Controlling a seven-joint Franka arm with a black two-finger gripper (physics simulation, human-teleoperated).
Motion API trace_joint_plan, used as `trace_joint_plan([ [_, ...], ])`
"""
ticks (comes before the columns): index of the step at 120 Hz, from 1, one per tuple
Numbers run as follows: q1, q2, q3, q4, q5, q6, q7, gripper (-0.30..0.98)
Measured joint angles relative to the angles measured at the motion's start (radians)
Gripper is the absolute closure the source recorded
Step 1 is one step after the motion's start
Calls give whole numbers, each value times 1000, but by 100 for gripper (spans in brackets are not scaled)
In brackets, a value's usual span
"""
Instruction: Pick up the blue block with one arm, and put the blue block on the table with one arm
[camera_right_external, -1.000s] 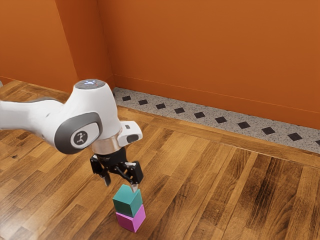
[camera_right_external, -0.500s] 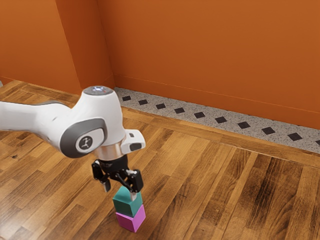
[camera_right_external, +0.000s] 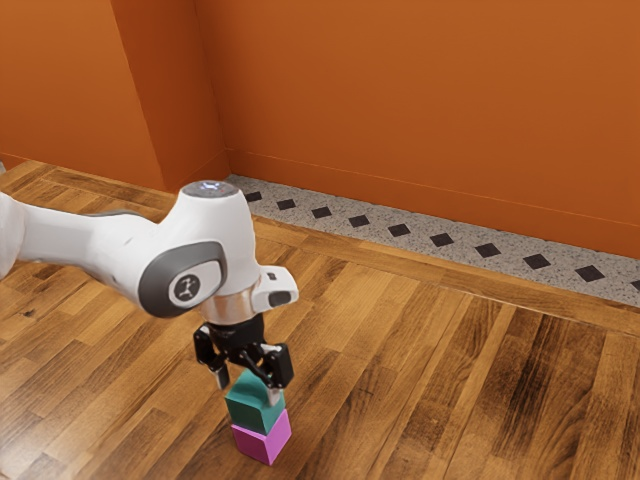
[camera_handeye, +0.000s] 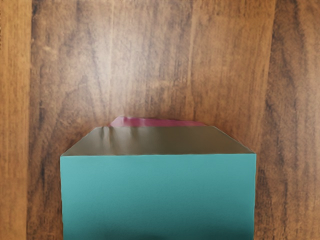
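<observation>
While the black two-finger gripper (camera_right_external: 248, 388) points downward with its fingers (camera_right_external: 273, 396) apart — at opposite sides of the block's upper part — the teal-blue block (camera_right_external: 256, 413) is beneath the gripper's palm, stacked on the magenta block (camera_right_external: 262, 444) lower down on the wooden tabletop (camera_right_external: 400, 400).

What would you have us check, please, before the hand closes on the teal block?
1. Hand over the teal block: ok, it is directly above, pointing down.
2. Fingers open: ok, they stand apart, near opposite sides of the block.
3. Teal block seated on the magenta block: ok, it rests on top without visible tilt.
4. Magenta block supported: ok, it sits on the wooden table.
5. Fingertips low enough for a firm grip: cannot tell.
6. Teal block gripped, ready to lift: not ok.
</observation>
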Motion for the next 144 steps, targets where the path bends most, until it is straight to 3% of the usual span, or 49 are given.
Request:
trace_joint_plan([
  [22, -9, 18, 1, 2, 19, 17, 2, 4],
  [62, -7, 49, 1, 2, 28, 41, 3, 26],
  [102, -6, 50, 5, 78, 45, 13, -4, 29],
  [117, -4, 141, -31, 180, 52, -1, -11, 29],
  [144, -32, 155, -75, 194, 86, -9, -25, 30],
])
